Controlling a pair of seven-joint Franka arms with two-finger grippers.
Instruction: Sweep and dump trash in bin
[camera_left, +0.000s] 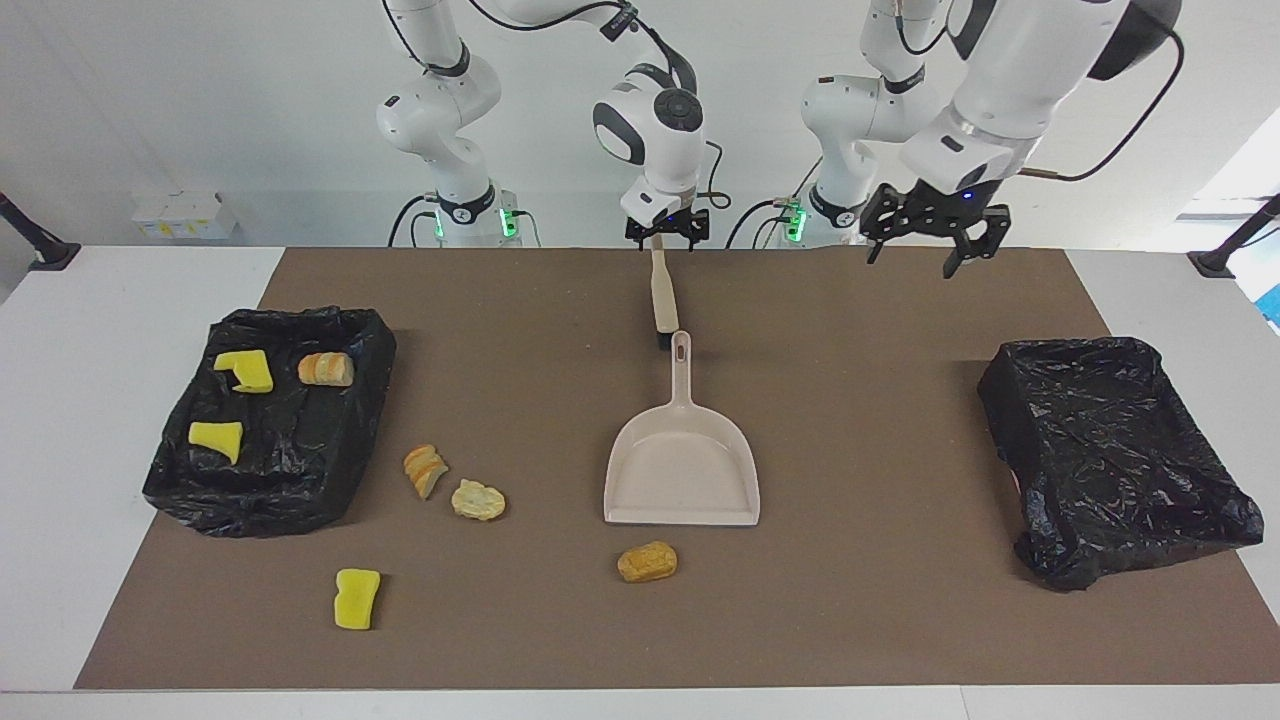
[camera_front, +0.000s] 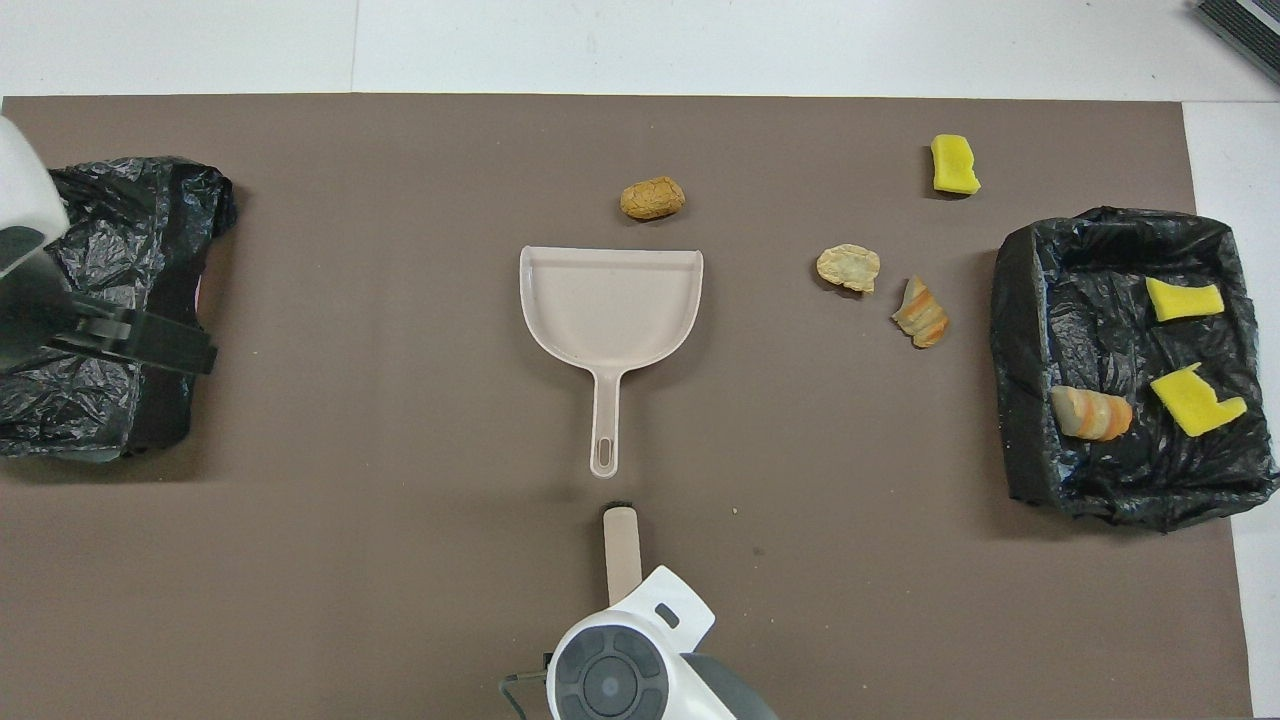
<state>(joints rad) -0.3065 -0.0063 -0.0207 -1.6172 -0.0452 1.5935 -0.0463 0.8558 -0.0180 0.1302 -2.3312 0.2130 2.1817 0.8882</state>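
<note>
Loose trash lies on the brown mat: a tan chunk (camera_left: 647, 562) (camera_front: 652, 198), a pale chunk (camera_left: 478, 500) (camera_front: 848, 268), sliced bread (camera_left: 425, 470) (camera_front: 920, 313) and a yellow sponge (camera_left: 357, 598) (camera_front: 955, 164). Two yellow sponges (camera_left: 245, 372) (camera_left: 217, 440) and a bread piece (camera_left: 326, 369) sit in the black-lined bin (camera_left: 250, 512) (camera_front: 1020, 350) at the right arm's end. A beige dustpan (camera_left: 682, 470) (camera_front: 610, 310) lies mid-mat, handle toward the robots. A brush (camera_left: 660, 295) (camera_front: 623, 550) lies nearer the robots. My right gripper (camera_left: 665, 238) stands open astride its handle end. My left gripper (camera_left: 925, 252) hangs open in the air.
A second black-lined bin (camera_left: 1120, 450) (camera_front: 110, 200) sits at the left arm's end with nothing showing inside. In the overhead view a left gripper finger (camera_front: 160, 345) shows in front of it. White table borders the mat (camera_left: 900, 620) on three sides.
</note>
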